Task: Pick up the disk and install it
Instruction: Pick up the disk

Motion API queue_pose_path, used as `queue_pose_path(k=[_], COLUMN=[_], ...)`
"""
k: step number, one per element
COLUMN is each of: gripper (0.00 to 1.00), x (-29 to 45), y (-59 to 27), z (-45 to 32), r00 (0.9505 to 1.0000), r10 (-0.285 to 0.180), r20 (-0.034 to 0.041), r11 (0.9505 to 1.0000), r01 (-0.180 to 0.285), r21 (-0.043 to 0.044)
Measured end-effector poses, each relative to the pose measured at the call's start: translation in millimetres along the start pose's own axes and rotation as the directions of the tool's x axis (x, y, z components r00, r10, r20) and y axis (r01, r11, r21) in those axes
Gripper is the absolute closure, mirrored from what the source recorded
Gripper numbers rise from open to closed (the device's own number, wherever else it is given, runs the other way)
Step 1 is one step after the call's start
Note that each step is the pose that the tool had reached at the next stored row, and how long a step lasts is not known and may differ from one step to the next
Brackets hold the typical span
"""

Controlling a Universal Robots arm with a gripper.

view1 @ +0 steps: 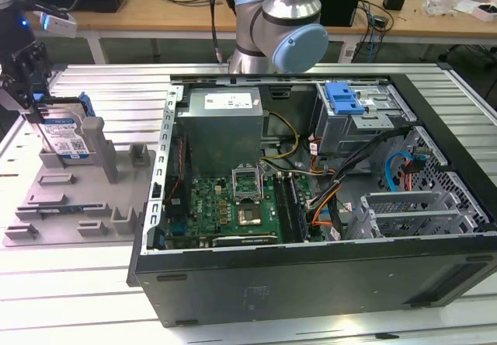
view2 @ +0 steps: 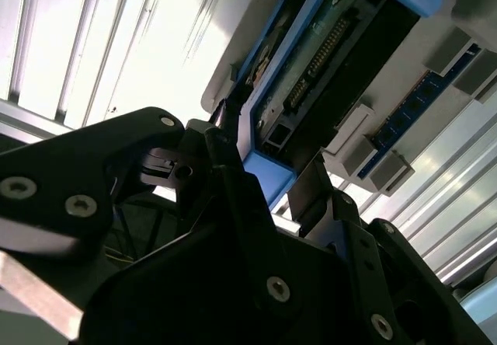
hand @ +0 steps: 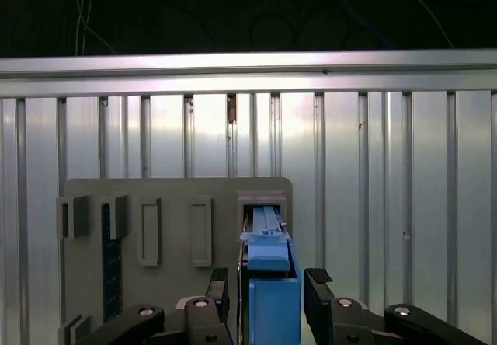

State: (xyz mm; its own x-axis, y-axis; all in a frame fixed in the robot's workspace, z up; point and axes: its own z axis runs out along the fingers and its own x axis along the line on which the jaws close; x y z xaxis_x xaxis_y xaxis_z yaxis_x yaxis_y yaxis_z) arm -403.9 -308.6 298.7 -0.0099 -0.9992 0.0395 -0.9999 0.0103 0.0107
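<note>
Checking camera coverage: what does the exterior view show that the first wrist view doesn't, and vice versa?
Exterior view adds the open computer case, its circuit board and the label on the disk. First wrist view adds the disk's blue edge end-on, with the gripper on either side. Both show the disk standing in the grey holder on the slatted table.

Fixture posts [view1: 99, 147] hem the upright disk [view1: 66, 137]; cables [view1: 342, 178] crowd the open case [view1: 311, 277] beside its drive bay [view1: 359, 118].
</note>
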Motion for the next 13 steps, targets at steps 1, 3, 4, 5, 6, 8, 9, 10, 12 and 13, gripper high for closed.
queue_pose_path(k=[1,3,4,5,6,8,9,10,12,13], gripper=[0.49,0.49,0.49,0.50,0.50,0.58,0.58,0.58,0.58,0.58], x=[0.0,0.0,0.0,0.0,0.0,0.0,0.0,0.0,0.0,0.0], y=[0.0,0.0,0.0,0.0,0.0,0.0,0.0,0.0,0.0,0.0], z=[0.0,0.0,0.0,0.0,0.0,0.0,0.0,0.0,0.0,0.0], r00=[1.0000,1.0000,1.0000,1.0000,1.0000,1.0000,1.0000,1.0000,1.0000,1.0000], r10=[0.000,0.000,0.000,0.000,0.000,0.000,0.000,0.000,0.000,0.000], r20=[0.0001,0.0001,0.0001,0.0000,0.0000,0.0001,0.0001,0.0001,0.0001,0.0001], r11=[1.0000,1.0000,1.0000,1.0000,1.0000,1.0000,1.0000,1.0000,1.0000,1.0000], r01=[0.000,0.000,0.000,0.000,0.000,0.000,0.000,0.000,0.000,0.000], r21=[0.0000,0.0001,0.0000,0.0001,0.0000,0.0000,0.0000,0.0001,0.0001,0.0001])
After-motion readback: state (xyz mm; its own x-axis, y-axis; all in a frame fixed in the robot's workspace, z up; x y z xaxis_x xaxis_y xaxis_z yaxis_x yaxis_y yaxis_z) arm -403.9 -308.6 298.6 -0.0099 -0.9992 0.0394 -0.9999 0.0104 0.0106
